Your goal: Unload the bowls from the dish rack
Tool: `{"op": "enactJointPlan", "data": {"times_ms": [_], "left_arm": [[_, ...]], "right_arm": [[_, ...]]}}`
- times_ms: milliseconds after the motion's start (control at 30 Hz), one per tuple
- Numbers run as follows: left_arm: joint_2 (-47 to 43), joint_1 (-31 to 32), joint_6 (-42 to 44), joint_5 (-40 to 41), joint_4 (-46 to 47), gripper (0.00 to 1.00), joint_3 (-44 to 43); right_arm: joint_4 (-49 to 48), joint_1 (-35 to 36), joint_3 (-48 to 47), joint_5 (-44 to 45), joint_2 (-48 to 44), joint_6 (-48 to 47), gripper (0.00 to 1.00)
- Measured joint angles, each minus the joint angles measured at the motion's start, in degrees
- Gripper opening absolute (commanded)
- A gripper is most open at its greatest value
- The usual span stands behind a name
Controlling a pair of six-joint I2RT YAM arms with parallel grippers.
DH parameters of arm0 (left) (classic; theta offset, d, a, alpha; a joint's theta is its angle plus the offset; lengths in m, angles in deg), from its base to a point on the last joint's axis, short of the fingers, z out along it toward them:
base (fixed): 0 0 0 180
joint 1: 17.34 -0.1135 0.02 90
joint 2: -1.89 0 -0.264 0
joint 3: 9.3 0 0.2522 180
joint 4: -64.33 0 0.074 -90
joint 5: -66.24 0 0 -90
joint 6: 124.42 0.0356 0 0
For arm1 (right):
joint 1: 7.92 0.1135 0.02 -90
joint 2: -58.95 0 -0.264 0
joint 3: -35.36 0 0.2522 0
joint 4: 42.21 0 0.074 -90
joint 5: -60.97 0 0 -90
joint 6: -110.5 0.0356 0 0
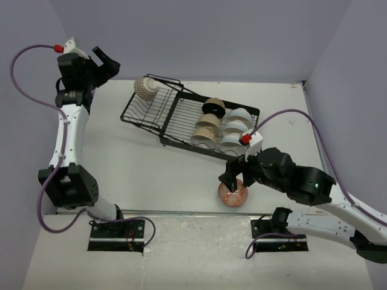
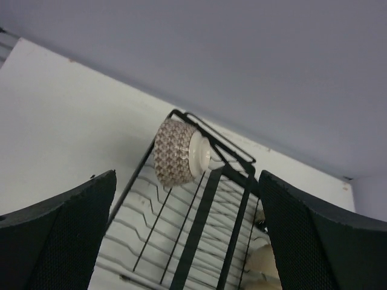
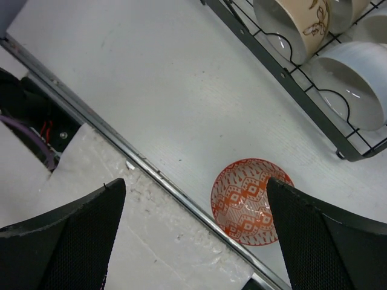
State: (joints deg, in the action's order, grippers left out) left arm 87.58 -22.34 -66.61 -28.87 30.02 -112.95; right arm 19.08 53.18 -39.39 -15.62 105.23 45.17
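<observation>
Your right jaws are standing wide open over the orange bowl (image 3: 247,201), which is resting on the desk (image 1: 151,169) near the dish rack (image 1: 171,116); your left jaws are gaping, empty, facing the brown-scaled bowl (image 2: 174,159).

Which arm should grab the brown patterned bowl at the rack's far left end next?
Left. The left gripper, open, hangs near the brown bowl, centred in its wrist view. The right gripper is over the orange bowl by the near edge.
</observation>
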Motion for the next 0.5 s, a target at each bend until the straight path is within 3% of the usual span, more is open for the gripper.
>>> {"op": "enactJointPlan", "data": {"times_ms": [200,333,500], "left_arm": [[22.67,-13.53,-8.87,-25.42,14.34,1.0,-10.4],[35.65,-14.86,-14.25,-34.95,19.78,1.0,-14.38],[45.51,-14.08,-23.63,-43.67,29.33,1.0,-15.63]], "right_arm": [[-2.38,-0.02,0.66,-5.42,-4.5,-0.87,0.99],[-2.73,-0.02,0.83,-7.32,-3.89,-0.96,0.99],[-3.04,0.0,2.25,-8.48,-3.87,-0.72,0.99]]}}
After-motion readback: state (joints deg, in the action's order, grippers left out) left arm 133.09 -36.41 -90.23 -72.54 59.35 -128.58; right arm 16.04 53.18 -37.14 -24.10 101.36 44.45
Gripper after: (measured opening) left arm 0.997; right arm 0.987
